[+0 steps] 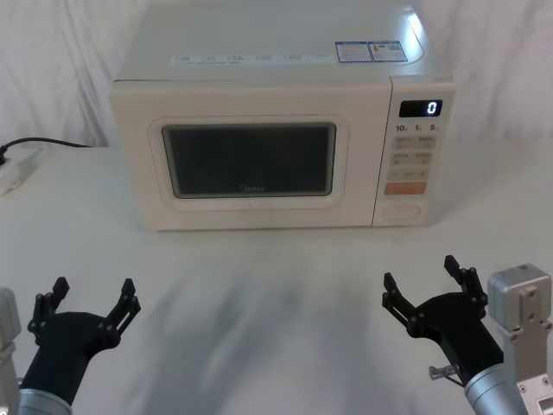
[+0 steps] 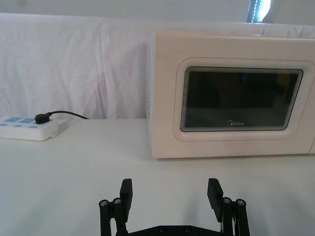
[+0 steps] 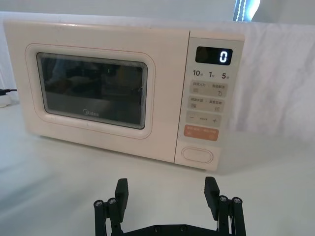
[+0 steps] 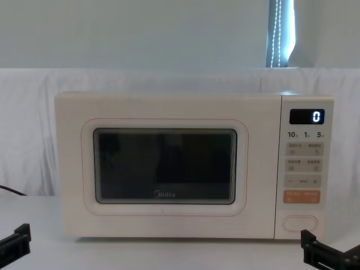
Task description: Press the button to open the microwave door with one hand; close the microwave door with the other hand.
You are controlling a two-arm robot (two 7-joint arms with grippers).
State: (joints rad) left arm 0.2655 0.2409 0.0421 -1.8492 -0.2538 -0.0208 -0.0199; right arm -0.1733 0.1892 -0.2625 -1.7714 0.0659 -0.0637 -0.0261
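btn well ahead of R grip | jaws apart

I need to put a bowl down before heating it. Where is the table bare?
Bare table runs between the microwave front and both open claws, left claw and right claw. The far left is crowded by the power strip.
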